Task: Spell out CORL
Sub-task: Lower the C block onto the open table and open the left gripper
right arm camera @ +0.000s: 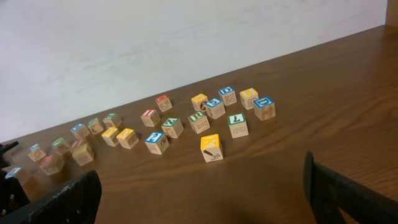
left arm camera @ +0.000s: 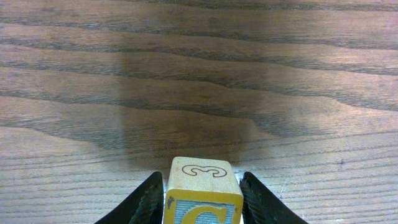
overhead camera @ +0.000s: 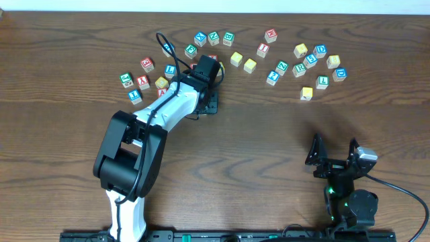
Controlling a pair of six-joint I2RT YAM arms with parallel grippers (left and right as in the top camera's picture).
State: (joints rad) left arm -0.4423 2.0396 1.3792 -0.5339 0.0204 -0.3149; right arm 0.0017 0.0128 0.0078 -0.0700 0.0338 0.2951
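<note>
My left gripper [left arm camera: 201, 200] is shut on a wooden cube [left arm camera: 203, 186] with a yellow-framed face showing a yellow C on blue; its top face carries an outlined 3. Both black fingers [left arm camera: 147, 202] press its sides just above bare table. From overhead the left gripper [overhead camera: 209, 102] points nearly straight down and hides the cube. Near the front right, my right gripper [overhead camera: 334, 153] stands open and holds nothing; in its wrist view [right arm camera: 202, 199] scattered cubes show beyond the fingers. The R and L cubes cannot be picked out for certain among the scattered cubes.
Several alphabet cubes lie scattered along the far side: one group [overhead camera: 144, 79] by the left arm, a row [overhead camera: 213, 37] behind it, another group [overhead camera: 316, 62] at the right. A yellow-topped cube [overhead camera: 307, 93] [right arm camera: 211, 147] sits nearest the right gripper.
</note>
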